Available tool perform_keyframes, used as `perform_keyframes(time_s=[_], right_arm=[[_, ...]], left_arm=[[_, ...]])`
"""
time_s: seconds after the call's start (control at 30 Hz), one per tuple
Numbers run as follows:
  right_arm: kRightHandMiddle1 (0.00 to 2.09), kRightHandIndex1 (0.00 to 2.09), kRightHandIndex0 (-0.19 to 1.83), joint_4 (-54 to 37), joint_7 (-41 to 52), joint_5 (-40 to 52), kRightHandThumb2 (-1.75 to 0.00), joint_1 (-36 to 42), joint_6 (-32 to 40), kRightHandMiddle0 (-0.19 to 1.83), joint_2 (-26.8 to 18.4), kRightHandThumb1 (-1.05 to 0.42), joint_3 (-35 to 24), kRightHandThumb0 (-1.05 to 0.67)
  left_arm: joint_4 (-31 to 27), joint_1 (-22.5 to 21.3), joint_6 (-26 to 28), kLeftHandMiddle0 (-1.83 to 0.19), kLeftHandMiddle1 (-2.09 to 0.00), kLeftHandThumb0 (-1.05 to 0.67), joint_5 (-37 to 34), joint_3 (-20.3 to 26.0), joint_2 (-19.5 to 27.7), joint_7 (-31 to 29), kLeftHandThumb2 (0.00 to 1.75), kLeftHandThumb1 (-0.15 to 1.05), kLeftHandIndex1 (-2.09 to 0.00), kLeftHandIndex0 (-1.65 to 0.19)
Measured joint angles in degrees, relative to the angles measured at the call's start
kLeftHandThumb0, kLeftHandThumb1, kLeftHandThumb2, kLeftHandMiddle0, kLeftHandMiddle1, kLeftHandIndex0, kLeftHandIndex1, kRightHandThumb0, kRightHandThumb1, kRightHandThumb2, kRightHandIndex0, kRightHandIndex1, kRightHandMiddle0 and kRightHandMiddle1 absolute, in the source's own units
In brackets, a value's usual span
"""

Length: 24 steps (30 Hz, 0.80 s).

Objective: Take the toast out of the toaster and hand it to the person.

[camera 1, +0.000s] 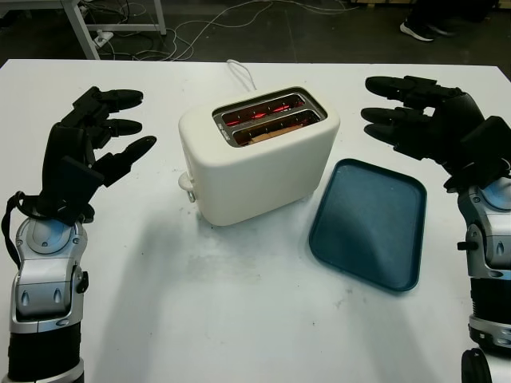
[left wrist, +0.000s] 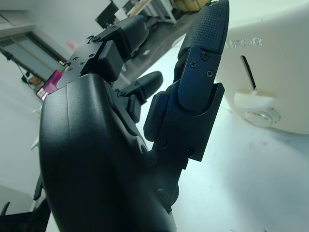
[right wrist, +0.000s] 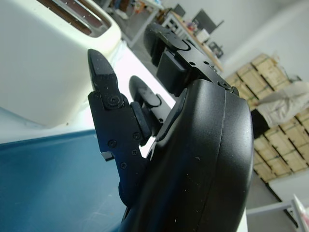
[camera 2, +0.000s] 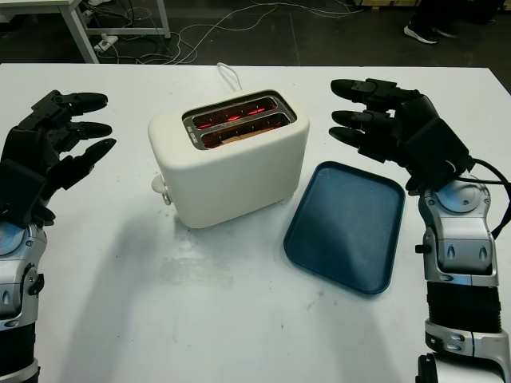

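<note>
Left black three-finger hand (camera 1: 100, 132) hangs open above the white table (camera 1: 239, 319), left of the toaster, holding nothing. Right black hand (camera 1: 419, 116) likewise open, raised beyond the dark teal rectangular plastic tray (camera 1: 371, 223). Cream plastic two-slot toaster (camera 1: 255, 159) stands between the hands, elements glowing red; brown toast (camera 1: 267, 132) sits low in the nearer slot. Embossed lettering on the toaster's end, above its lever (left wrist: 253, 99), unreadable. White cord (camera 1: 242, 73) trails behind.

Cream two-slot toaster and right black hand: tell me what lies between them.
Bare white table and air separate the cream toaster from the right hand; left eye view shows it.
</note>
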Motion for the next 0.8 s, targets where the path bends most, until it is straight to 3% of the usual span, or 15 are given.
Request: perform_keyframes(time_s=[0.8], right_arm=[[0.01,0.02,0.78,-0.2,-0.4,-0.1,0.00,0.4,0.0,0.71,1.0,-0.83,0.0,-0.25]], left_arm=[[-0.5,0.0,0.0,-0.28,-1.02,-0.79,0.0,0.1,0.1,-0.2,0.05,0.92,-0.73,-0.36]])
